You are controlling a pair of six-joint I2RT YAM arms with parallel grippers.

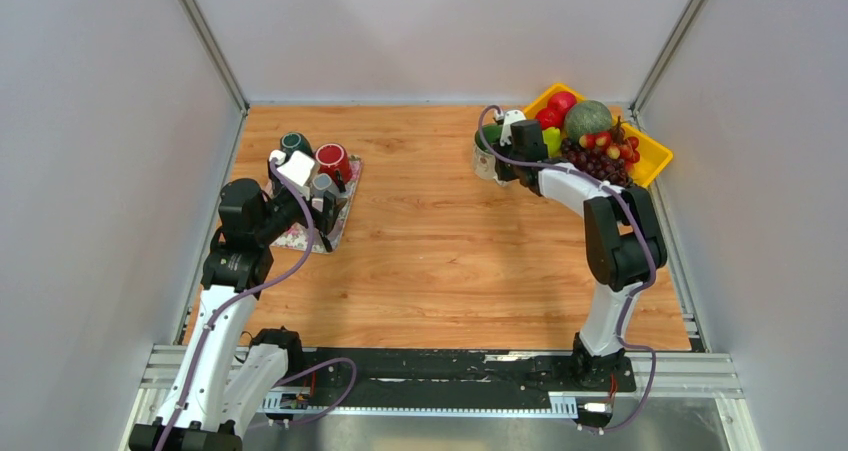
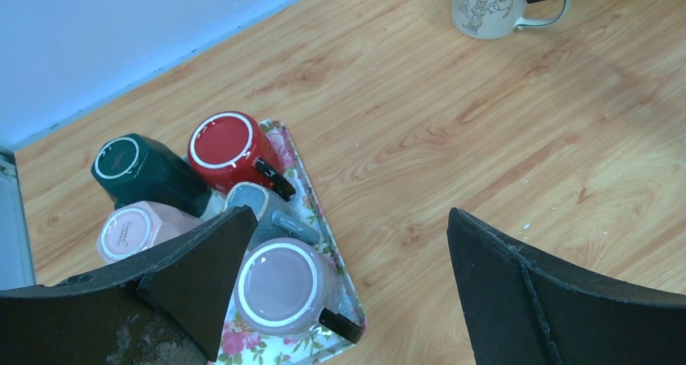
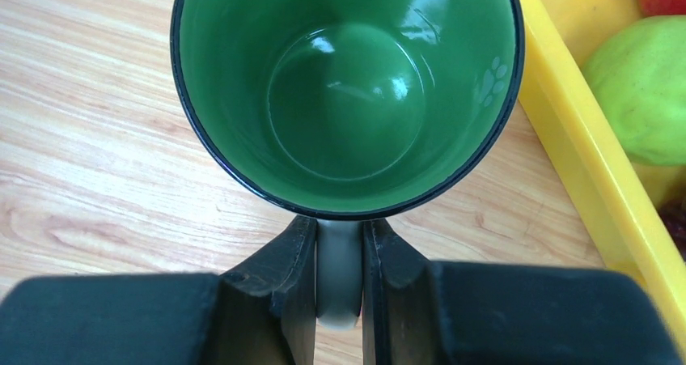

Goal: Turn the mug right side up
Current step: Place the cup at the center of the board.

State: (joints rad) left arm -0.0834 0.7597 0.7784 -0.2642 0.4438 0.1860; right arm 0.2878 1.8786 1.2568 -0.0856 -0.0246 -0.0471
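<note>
Right gripper [image 3: 340, 239] clamped on mug [image 3: 348, 98] handle, mug mouth-up; check base flat before you release. Left gripper [image 2: 349, 223] apart.

Bright, even light, with glare spots inside the mug [image 3: 348, 98].

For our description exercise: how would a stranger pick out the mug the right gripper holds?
Find the yellow fruit tray in the table's far right corner. Just left of it, on bare wood, stands a cream floral mug, handle pinched by the right gripper. It alone is upright, green inside showing; the other mugs sit upside down on the left-hand tray.
</note>
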